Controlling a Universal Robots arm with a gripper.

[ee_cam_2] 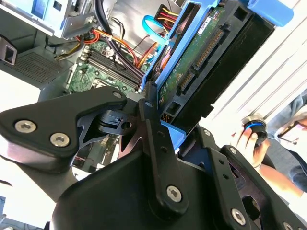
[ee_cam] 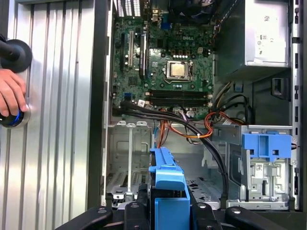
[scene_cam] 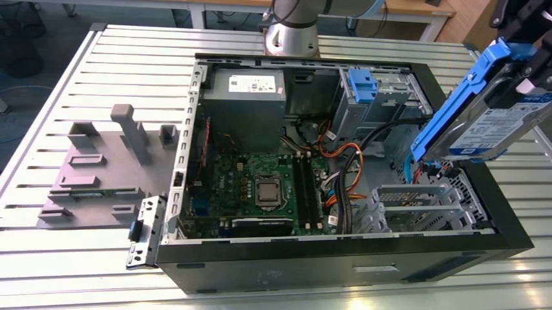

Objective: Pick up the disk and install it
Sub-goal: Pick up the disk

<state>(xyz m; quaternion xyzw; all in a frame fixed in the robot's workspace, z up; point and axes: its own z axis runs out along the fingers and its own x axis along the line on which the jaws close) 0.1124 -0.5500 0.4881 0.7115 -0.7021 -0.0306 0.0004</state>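
The disk (scene_cam: 496, 126) is a silver drive with a white-and-blue label in a blue plastic carrier. It hangs tilted above the edge of the open computer case (scene_cam: 345, 258) at the exterior view's right. My gripper (scene_cam: 521, 64) is shut on it from above. In the second wrist view the black fingers (ee_cam_2: 151, 124) clamp the carrier, and the disk's green circuit-board underside (ee_cam_2: 201, 62) faces the camera. In the first wrist view the blue carrier (ee_cam: 168, 187) sticks out from my gripper (ee_cam: 168, 215) over the case's drive-cage area.
Inside the case lie the motherboard (scene_cam: 258, 187), a grey power supply (scene_cam: 245, 97), loose cables, a metal drive cage (scene_cam: 414, 200) and a blue bracket (scene_cam: 362, 84) on the drive bay. A grey fixture (scene_cam: 103, 168) sits on the slatted table. A person's hand (ee_cam: 12, 96) rests on a knob.
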